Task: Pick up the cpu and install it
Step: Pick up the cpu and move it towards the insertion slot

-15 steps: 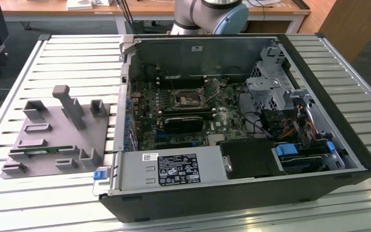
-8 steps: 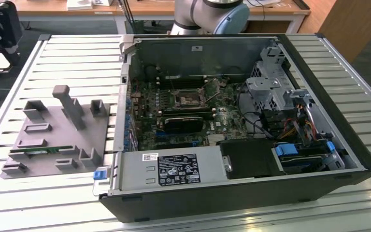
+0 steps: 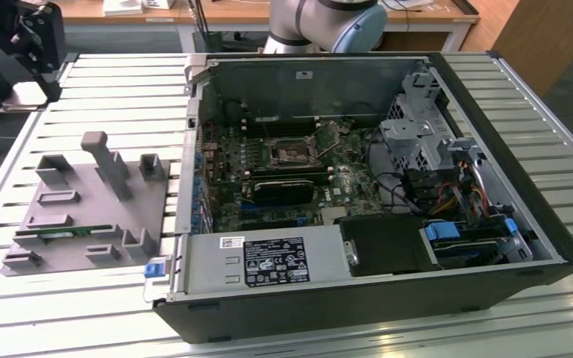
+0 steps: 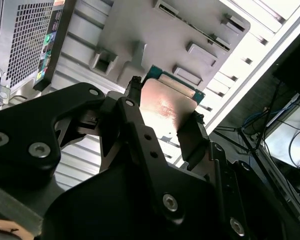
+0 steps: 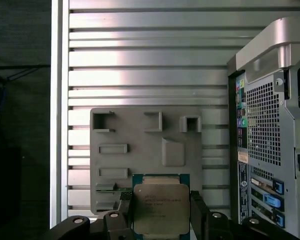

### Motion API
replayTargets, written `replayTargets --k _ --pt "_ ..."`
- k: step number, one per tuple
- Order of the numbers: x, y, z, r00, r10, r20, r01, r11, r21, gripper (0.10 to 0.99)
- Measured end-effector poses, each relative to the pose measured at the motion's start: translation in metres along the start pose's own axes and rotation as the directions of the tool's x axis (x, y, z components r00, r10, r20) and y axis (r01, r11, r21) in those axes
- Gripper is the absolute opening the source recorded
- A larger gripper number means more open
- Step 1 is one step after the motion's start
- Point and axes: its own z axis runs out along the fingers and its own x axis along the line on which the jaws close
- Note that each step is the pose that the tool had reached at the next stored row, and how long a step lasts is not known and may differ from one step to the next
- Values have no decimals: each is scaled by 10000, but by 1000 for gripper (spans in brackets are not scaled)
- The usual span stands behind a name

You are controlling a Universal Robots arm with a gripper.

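My gripper pinches the cpu by two opposite edges, one finger on each side, with the metal top facing the first wrist camera. In the second wrist view the cpu sits squarely between the pads. It seems lifted clear of the grey tray, over the side where the green stick lies. For this carry I judge that a light, even squeeze on the edges alone matters most, with the chip kept level so it cannot twist or slip. The tray's posts stand up beneath me, so height is my margin there. The slatted table lies open on most sides of the tray. In the exterior view the case wall stands just beside the tray, on that view's right. Past it the socket sits mid-board. A black block crowds it closely, and cables lie farther off.
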Motion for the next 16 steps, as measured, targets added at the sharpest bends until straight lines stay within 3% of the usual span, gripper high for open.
replayTargets --k 16 --pt "-428 17 6 10000 0 -1 0 10000 0 541"
